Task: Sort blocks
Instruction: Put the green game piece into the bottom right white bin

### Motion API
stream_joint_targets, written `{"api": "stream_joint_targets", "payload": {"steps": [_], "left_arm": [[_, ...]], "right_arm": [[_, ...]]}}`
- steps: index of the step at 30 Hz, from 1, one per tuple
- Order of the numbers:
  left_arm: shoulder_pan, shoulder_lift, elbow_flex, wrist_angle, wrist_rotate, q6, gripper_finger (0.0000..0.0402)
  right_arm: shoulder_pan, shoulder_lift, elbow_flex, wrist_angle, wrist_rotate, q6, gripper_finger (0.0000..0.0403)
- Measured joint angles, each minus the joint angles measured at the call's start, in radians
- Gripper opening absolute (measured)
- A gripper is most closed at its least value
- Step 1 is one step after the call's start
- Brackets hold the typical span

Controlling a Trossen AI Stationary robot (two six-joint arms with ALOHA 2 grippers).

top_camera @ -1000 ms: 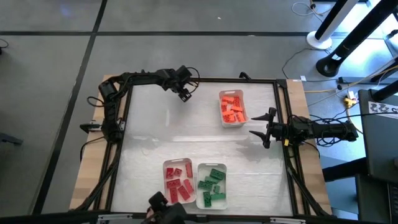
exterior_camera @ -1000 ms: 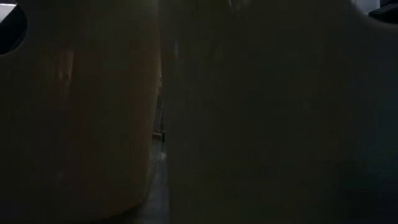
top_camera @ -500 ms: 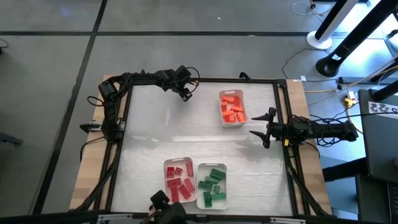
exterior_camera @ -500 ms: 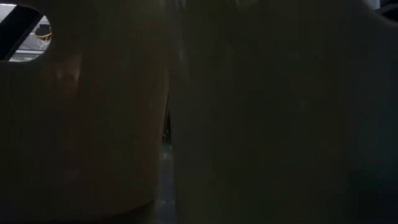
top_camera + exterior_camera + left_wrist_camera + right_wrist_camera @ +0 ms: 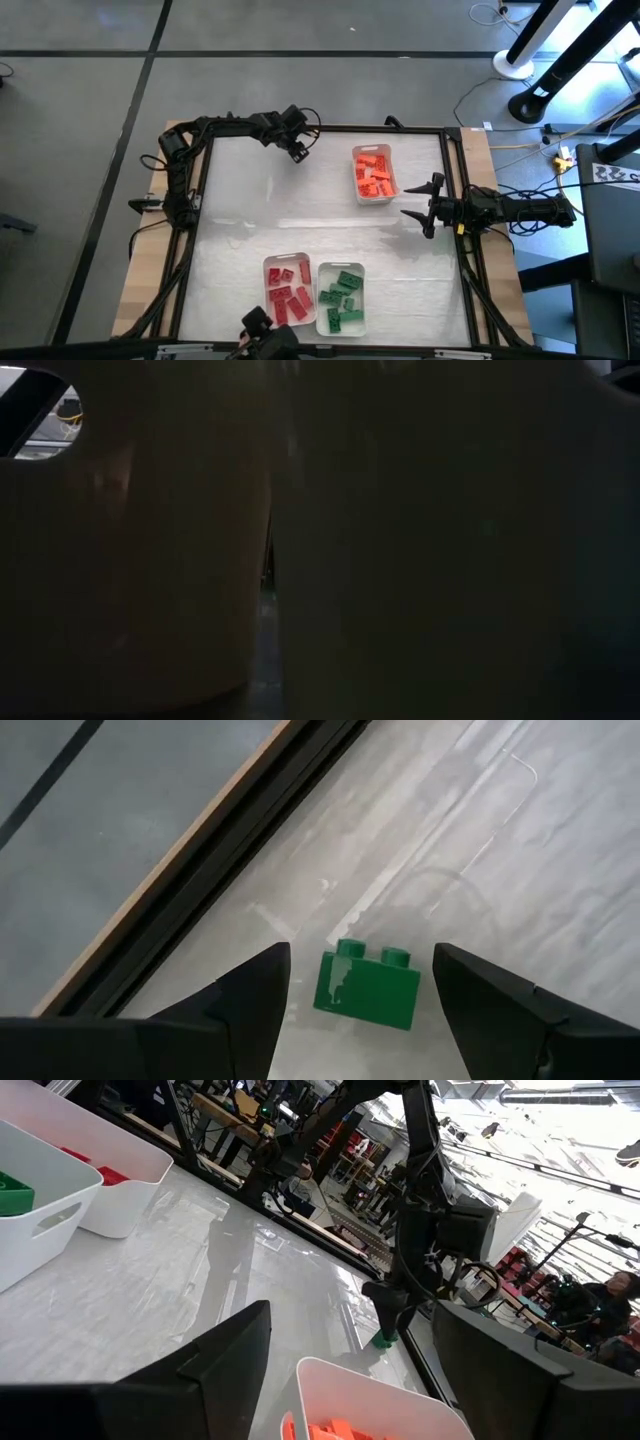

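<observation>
Left gripper (image 5: 355,982): we see jaws spread around a green block (image 5: 367,983) on the desk (image 5: 520,870).
Right gripper (image 5: 417,200): jaws spread, empty.

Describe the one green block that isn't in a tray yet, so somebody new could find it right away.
Start at the table's far edge, a little left of centre, where the left gripper hovers open. The green block lies on the bare tabletop directly under it, between the fingers, near the black edge rail. It is the only block outside the three white trays, a short brick with two studs.

Grey floor (image 5: 80,120) with dark seams surrounds the white table (image 5: 320,245).
</observation>
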Motion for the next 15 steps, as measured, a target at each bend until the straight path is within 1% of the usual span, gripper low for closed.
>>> {"api": "stream_joint_targets", "payload": {"steps": [5,11,15], "left_arm": [[0.000,0.000,0.000,-0.036,0.015,0.000,0.0235],[0.000,0.000,0.000,-0.038,0.015,0.005,0.0233],[0.000,0.000,0.000,-0.038,0.015,0.008,0.0206]], "right_arm": [[0.000,0.000,0.000,0.000,0.000,0.000,0.0276],[0.000,0.000,0.000,0.000,0.000,0.000,0.0276],[0.000,0.000,0.000,0.000,0.000,0.000,0.0276]]}}
